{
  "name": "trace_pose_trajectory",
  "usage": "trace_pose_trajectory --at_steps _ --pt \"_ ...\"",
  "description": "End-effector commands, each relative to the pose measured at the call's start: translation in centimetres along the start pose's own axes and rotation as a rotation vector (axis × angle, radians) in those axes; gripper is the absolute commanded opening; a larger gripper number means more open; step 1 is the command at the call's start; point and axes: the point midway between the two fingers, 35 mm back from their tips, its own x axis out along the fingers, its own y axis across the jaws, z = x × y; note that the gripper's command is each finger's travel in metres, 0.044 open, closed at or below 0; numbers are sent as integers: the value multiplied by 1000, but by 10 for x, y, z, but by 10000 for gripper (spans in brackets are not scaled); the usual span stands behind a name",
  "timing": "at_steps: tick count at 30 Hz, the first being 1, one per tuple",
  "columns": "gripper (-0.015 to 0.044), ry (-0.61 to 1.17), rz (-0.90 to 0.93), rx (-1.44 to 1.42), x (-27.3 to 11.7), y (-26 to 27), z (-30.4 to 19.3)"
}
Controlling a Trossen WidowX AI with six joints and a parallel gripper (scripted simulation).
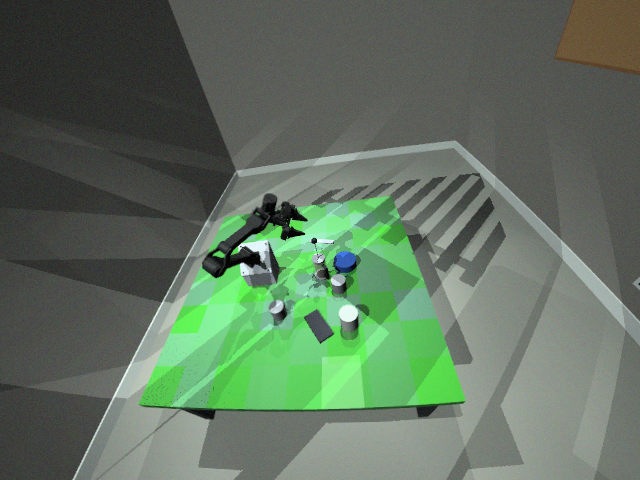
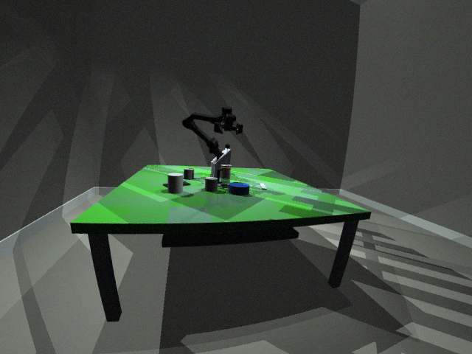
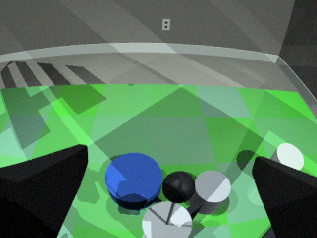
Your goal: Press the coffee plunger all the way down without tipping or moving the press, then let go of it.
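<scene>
The coffee press [image 1: 318, 262] [image 2: 226, 175] stands upright, with its pale lid [image 3: 163, 228] low in the wrist view. Its plunger is up: the black knob [image 1: 314, 240] [image 2: 227, 145] [image 3: 178, 186] stands on a thin rod well above the lid. My gripper [image 1: 305, 226] [image 2: 228, 130] [image 3: 174, 161] is wide open with nothing between its fingers. It hangs above the knob and does not touch it. In the wrist view the knob shows low in the gap, a little right of the middle.
A blue disc [image 1: 345, 261] [image 2: 239, 188] [image 3: 134, 176] and a grey cylinder [image 1: 338, 284] [image 2: 211, 184] [image 3: 213, 186] stand close to the press. A larger white-topped cylinder [image 1: 348, 319] [image 2: 175, 183], another grey cylinder [image 1: 277, 311] [image 2: 188, 173], a dark slab [image 1: 318, 326] and a white bar [image 1: 324, 241] [image 2: 262, 186] are farther out.
</scene>
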Motion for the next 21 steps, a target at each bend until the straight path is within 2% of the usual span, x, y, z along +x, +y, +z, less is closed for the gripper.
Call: trace_pose_trajectory --at_steps 1,5,21 --pt "440 37 -3 -28 12 -14 -21" --pt "440 33 -5 -30 23 -15 -48" --pt "440 36 -1 -29 39 -14 -48"
